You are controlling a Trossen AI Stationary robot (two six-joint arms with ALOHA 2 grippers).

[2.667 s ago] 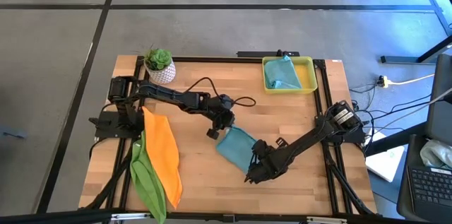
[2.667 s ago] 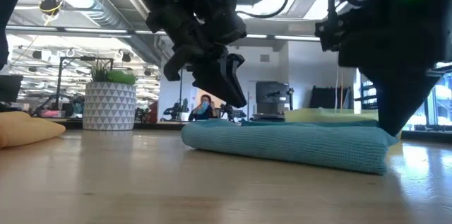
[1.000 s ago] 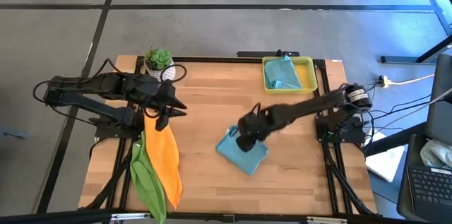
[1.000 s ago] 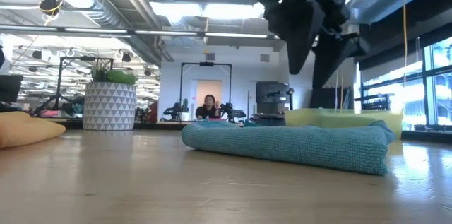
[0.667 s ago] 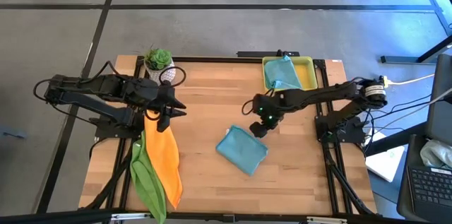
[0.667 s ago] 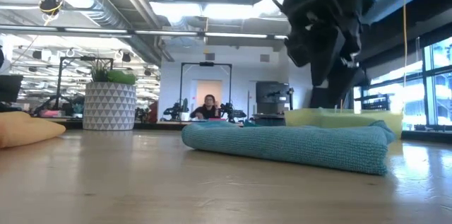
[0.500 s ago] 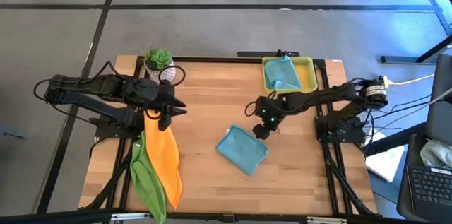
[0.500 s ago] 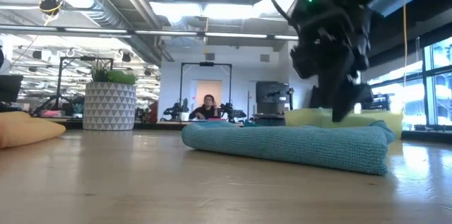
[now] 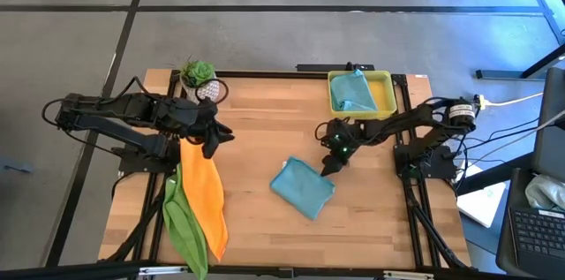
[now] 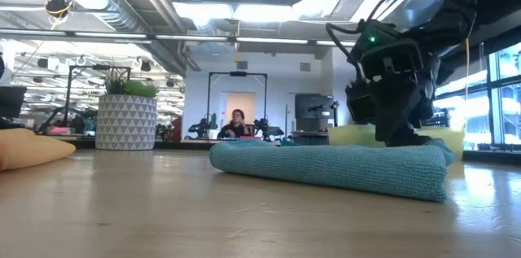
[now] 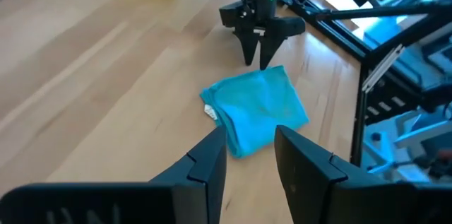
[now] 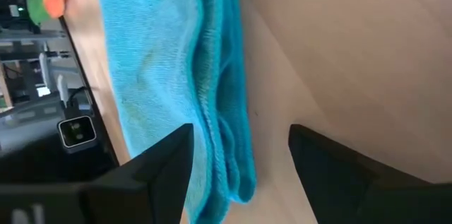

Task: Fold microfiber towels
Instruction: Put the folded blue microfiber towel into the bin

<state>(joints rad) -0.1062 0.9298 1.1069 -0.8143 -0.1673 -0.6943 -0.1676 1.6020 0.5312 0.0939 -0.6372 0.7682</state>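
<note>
Wooden worktop [image 9: 256, 152]. Left end effector [image 9: 214, 137], fingers parted, empty, above orange towel [image 9: 202, 190]; green towel [image 9: 184, 223] alongside. Potted plant [image 9: 199, 79]. Folded teal towel [image 9: 303, 188] at centre; right end effector [image 9: 330, 168], open, empty, at its edge. Yellow tray [image 9: 381, 96]. Office room, distant person [image 10: 237, 120].

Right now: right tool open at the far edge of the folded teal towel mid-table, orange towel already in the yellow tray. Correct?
Not quite. The yellow tray holds a teal towel, not the orange towel, which lies at the table's left beside the lime green towel, as the high view shows. The rest stands: right tool open at the folded teal towel.
</note>
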